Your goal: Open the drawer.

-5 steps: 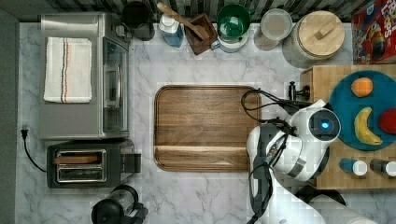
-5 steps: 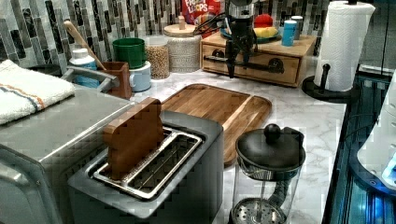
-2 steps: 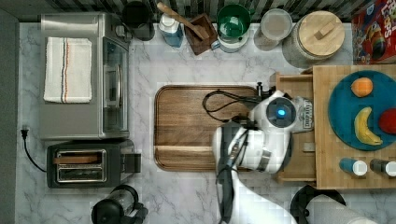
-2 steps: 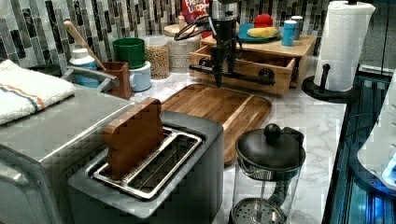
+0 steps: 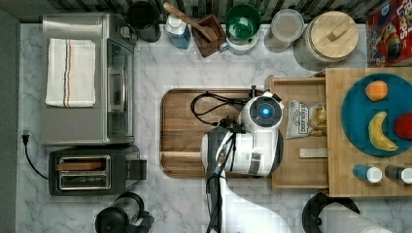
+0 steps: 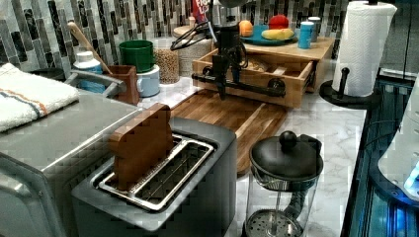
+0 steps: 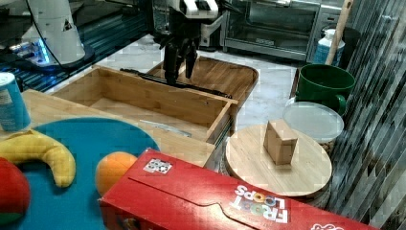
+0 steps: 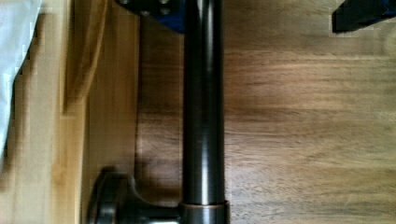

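The drawer [image 5: 301, 170] is a shallow light-wood box under a wooden shelf, pulled out over the brown board, with a snack bag [image 5: 306, 119] inside. Its long black bar handle [image 6: 257, 88] runs across the front and also appears in the right view [image 7: 206, 90] and close up in the wrist view [image 8: 203, 116]. My gripper [image 6: 227, 88] points down at the handle near the left view's left end. It is open, with the fingers straddling the bar [image 7: 178, 76]. In the wrist view one finger sits against the bar and the other stands well off it [image 8: 259, 10].
A dark wooden board [image 5: 194, 131] lies under the drawer front. A blue plate [image 5: 354, 116] of fruit sits on the shelf above the drawer. A toaster [image 5: 92, 170], toaster oven [image 5: 82, 77], French press [image 5: 119, 221], paper towel roll [image 5: 340, 218], jars and a green mug [image 5: 241, 24] ring the counter.
The drawer has slid out from shut to well open, towards the top view's left. My arm moved the same way with the handle.
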`<state>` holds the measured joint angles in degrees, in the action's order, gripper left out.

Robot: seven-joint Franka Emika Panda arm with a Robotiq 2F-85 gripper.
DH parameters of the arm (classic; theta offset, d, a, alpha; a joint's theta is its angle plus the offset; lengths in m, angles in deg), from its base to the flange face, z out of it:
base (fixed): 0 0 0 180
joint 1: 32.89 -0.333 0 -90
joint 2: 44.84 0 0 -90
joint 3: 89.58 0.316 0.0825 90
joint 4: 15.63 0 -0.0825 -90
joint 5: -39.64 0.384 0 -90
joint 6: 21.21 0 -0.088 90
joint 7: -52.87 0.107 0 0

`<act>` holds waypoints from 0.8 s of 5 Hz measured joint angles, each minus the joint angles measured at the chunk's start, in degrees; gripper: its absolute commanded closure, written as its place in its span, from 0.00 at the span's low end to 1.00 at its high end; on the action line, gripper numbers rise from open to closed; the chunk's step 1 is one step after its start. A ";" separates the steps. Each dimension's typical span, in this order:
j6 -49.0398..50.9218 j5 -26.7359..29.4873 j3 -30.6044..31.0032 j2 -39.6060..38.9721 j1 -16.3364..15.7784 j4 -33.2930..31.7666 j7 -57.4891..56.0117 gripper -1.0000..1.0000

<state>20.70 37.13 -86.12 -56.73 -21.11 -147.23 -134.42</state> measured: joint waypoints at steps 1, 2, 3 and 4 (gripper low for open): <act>-0.08 0.00 0.98 0.32 -0.61 -0.56 2.99 0.00; -0.53 1.31 1.11 0.37 -1.51 -0.56 5.46 0.00; -0.22 1.19 2.64 0.34 0.14 -0.45 7.64 0.00; 1.31 1.25 2.83 0.29 0.69 -0.11 8.34 0.00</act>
<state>22.02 38.38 -83.28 -56.44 -20.42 -147.35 -126.08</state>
